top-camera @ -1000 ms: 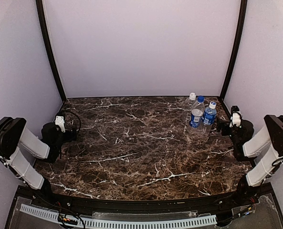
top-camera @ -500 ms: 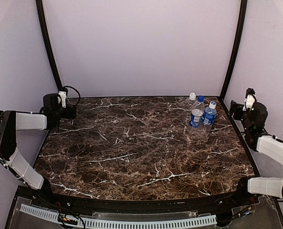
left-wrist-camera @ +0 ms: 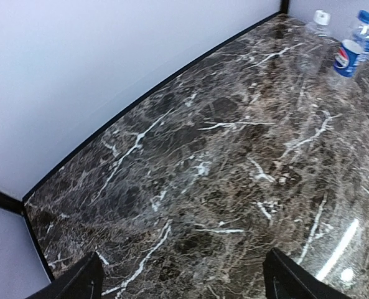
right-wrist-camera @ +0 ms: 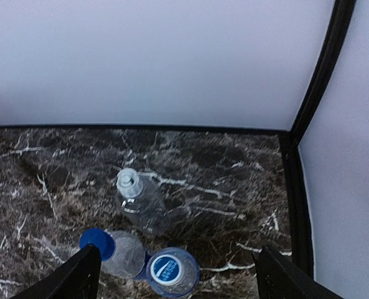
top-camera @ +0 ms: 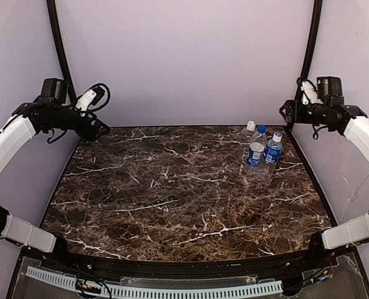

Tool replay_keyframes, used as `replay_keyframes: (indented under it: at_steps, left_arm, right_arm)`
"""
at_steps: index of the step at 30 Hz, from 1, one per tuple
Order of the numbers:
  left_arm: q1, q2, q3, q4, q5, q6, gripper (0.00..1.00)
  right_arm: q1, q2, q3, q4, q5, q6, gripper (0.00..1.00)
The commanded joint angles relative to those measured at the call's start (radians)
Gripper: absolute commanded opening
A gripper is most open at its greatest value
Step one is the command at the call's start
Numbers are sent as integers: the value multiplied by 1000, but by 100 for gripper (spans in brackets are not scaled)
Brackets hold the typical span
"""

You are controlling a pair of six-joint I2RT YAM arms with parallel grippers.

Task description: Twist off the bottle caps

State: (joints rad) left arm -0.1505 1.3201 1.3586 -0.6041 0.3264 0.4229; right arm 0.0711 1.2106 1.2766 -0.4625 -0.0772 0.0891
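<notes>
Place: we take it for a robot lab booth.
Signs: plain lilac walls (top-camera: 184, 62), black frame posts (top-camera: 61, 62), marble-patterned desk (top-camera: 172, 205).

We see a dark brown, white-veined marble-patterned table (top-camera: 172, 187) enclosed by a plain pale lavender back wall (top-camera: 184, 62) and side walls (top-camera: 10, 50). Black posts (top-camera: 63, 62) stand at the rear corners, and a light glare (left-wrist-camera: 340, 249) streaks the tabletop.

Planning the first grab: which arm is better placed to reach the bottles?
Right. The right claw hangs open near the bottles in the far right corner, its wrist camera looking down on them. The left claw is across at the far left.
</notes>
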Motion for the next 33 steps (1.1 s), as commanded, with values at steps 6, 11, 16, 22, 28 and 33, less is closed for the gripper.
replay_keyframes:
  at_steps: [6,11,16,22,28,33]
  left_arm:
    - [-168,-216,-188,-146,47,24,84]
    - [-201,-356,-358,103,161,-59,87]
    - [-218,-386,-425,163,169,-70,87]
    - [-221,-386,-443,164,142,-42,87]
    - [-221,-381,-435,150,194,-57,88]
    - [-221,-379,-434,148,184,-54,88]
  right_arm:
    - [131,137,76,-350,141,69,69]
    - [132,179,64,-334,167,56,69]
    - [132,212,58,-290,156,37,67]
    - [133,255,104,-267,149,24,61]
    - [135,290,115,-259,153,-1,55]
    - [134,306,129,-257,154,-8,46]
